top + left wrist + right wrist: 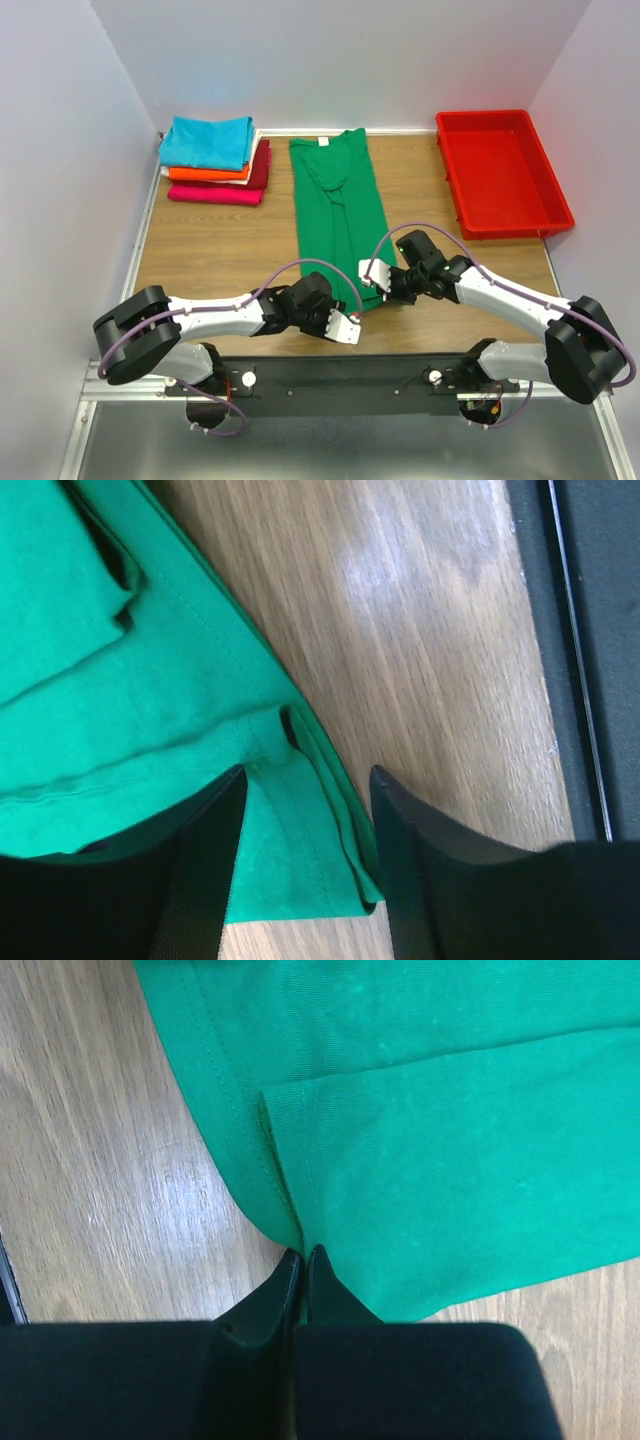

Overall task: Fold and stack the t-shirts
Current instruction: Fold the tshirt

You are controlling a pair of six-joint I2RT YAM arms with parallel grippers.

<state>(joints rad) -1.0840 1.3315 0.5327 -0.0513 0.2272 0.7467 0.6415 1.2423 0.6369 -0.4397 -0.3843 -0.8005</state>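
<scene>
A large green t-shirt [335, 205], folded lengthwise into a long strip, lies mid-table with its white neck label at the far end. My right gripper [372, 274] is shut on the near right corner of its hem; the wrist view shows the jaws [303, 1252] pinched on the doubled green edge [430, 1140]. My left gripper [346, 326] stands open at the near left corner. That hem corner [300, 860] lies flat on the wood between the two black fingers [205, 860], not pinched. Other folded t-shirts are stacked at the back left: turquoise [208, 141] over orange, dark red and magenta.
A red plastic tray [503, 172] sits at the back right. White walls close in the table's left, back and right sides. A black strip [585, 650] runs along the near edge by the arm bases.
</scene>
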